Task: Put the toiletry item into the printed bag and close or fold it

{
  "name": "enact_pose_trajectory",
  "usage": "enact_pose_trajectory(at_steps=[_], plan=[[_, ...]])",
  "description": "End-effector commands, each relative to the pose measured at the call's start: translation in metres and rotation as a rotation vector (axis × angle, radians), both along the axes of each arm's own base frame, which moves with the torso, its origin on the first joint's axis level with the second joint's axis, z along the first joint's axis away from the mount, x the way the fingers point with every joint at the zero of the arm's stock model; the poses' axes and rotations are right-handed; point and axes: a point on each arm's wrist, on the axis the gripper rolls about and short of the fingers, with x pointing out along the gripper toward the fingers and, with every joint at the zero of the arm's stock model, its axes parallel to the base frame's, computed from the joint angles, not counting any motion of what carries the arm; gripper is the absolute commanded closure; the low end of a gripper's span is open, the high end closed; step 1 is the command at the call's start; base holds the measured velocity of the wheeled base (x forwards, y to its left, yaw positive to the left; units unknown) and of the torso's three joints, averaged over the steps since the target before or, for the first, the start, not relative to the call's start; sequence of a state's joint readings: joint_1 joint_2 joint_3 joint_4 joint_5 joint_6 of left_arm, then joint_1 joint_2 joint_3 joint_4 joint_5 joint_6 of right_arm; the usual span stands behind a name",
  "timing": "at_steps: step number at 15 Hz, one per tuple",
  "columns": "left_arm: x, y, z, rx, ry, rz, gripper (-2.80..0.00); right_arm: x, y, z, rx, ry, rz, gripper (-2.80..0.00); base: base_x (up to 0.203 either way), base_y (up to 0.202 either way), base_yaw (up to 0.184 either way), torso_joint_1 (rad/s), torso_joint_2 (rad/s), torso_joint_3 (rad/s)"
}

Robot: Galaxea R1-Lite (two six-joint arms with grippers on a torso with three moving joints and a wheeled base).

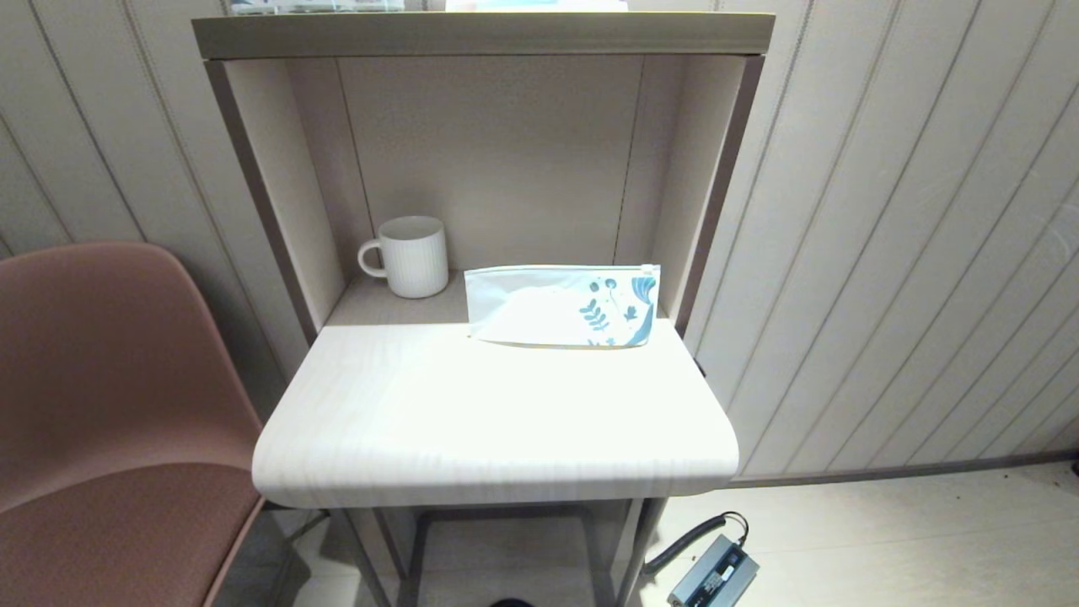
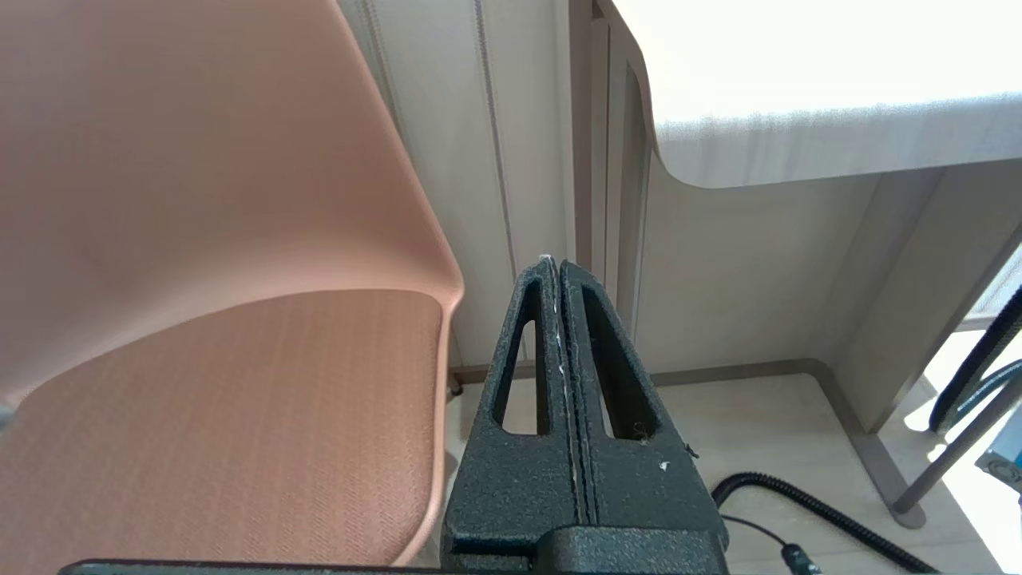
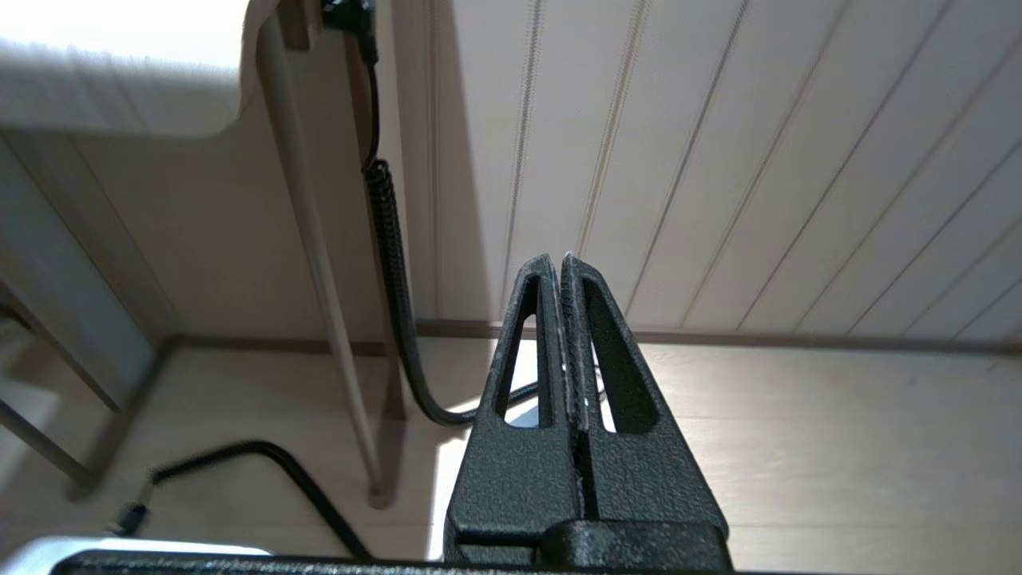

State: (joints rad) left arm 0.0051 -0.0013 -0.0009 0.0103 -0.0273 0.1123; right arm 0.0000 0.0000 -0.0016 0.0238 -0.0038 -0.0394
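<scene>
the left gripper (image 2: 557,263) is seen low beside the desk, its two black fingers pressed flat together with nothing between them; the pink chair (image 2: 200,239) lies close on one side of it and the rounded desk edge (image 2: 798,144) is above it; the right gripper (image 3: 559,259) is likewise seen below desk height, fingers closed against each other and nothing held, facing a panelled wall (image 3: 758,160) and pale floor, with a coiled black cable (image 3: 391,263) running down beside a desk leg; neither gripper is seen in the head view; nearest in that view, on the floor by the desk legs, a small grey power unit (image 1: 714,575) is found with a label whose writing cannot be read; above it the bright white desk top (image 1: 489,413) is seen; at the back of that surface, towards the right, the printed bag (image 1: 563,306) is laid flat, its blue leaf and flower print at the right end and its zip edge along the far side; whether the zip is closed cannot be told; no words are seen on it; the comb cannot be made out anywhere; farther back and to the left, inside the alcove, a white ribbed mug (image 1: 409,255) is stood upright, handle to the left, apart from the bag; no brand or lettering is legible on it; a shelf (image 1: 480,34) is set above.
</scene>
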Motion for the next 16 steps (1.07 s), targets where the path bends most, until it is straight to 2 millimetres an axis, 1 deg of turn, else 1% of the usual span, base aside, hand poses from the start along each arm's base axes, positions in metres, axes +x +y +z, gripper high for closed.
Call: enact_pose_trajectory(at_steps=[1, 5, 16], plan=[[0.0003, 0.0001, -0.0002, -0.006, 0.004, 0.002, 0.00, 0.0001, -0.0001, 0.0014, 0.016, -0.016, -0.004, 0.00, 0.000, 0.000, 0.000, 0.000, 0.00, 0.000], [0.0002, 0.0005, 0.0002, -0.086, -0.001, 0.023, 0.00, 0.0001, -0.0003, 0.0014, 0.024, -0.016, -0.013, 0.00, 0.000, 0.000, 0.000, 0.000, 0.00, 0.000], [0.0002, 0.0005, 0.0005, -0.103, -0.004, 0.022, 0.00, 0.0001, -0.0003, 0.0014, 0.025, -0.016, -0.013, 0.00, 0.000, 0.000, 0.000, 0.000, 0.00, 0.000]])
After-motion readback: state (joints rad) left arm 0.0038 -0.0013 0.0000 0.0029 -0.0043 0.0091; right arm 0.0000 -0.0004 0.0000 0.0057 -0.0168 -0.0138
